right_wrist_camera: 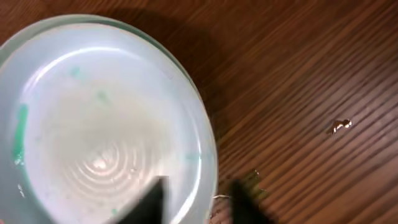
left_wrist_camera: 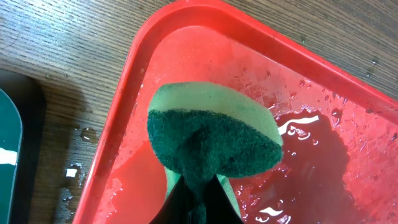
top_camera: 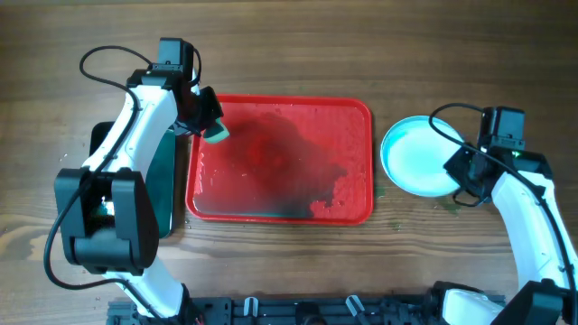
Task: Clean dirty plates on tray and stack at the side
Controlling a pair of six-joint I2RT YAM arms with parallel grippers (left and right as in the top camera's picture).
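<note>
One tray (top_camera: 343,126) flat, long axis left-right.

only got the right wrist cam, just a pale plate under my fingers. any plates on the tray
Observer: None. Overhead shows the red tray holding only a wet dark smear.
Operator: ok so where is my plate relative to the tray
Observer: The turquoise plate sits on the table just right of the tray, apart from its rim.
Operator: and the other arm
Observer: The left gripper is over the tray's far-left corner, shut on a green sponge.
</note>
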